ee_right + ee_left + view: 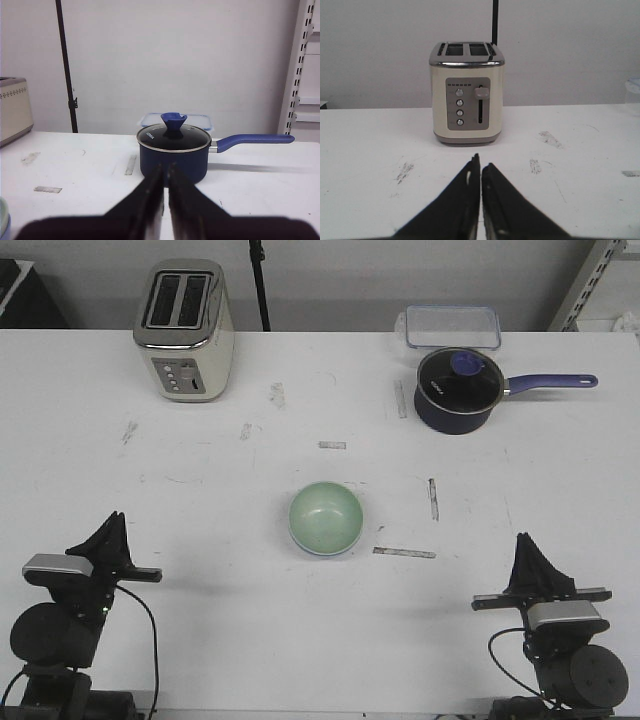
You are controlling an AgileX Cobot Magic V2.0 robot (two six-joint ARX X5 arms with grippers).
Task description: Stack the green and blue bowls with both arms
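Sitting near the middle of the front view, a little below centre, is the green bowl [325, 518]: small, round, glossy, pale mint inside with a lighter rim, upright on the white worktop [200, 500]. A thin bluish edge shows along its lower rim, so it may rest inside the blue bowl, but the front view does not make that clear. In the right wrist view a sliver of green over blue [4, 220] shows at the lower left edge of the frame. The left arm's fingers [113, 523] are in the lower left of the front view, the right arm's fingers [524, 545] in the lower right; both are well apart from the bowl and hold nothing. In the left wrist view the left fingers [480, 165] are pressed nearly together, with only a thin slit between them, and the right fingers [166, 170] look the same in the right wrist view. A cream toaster [185, 330] stands at the upper left of the front view. A dark navy saucepan [458, 390] with a glass lid and a purple-blue handle stands at the upper right, and a clear plastic box [452, 326] lies just behind it. Strips of tape [404, 553] and scuff marks dot the worktop.
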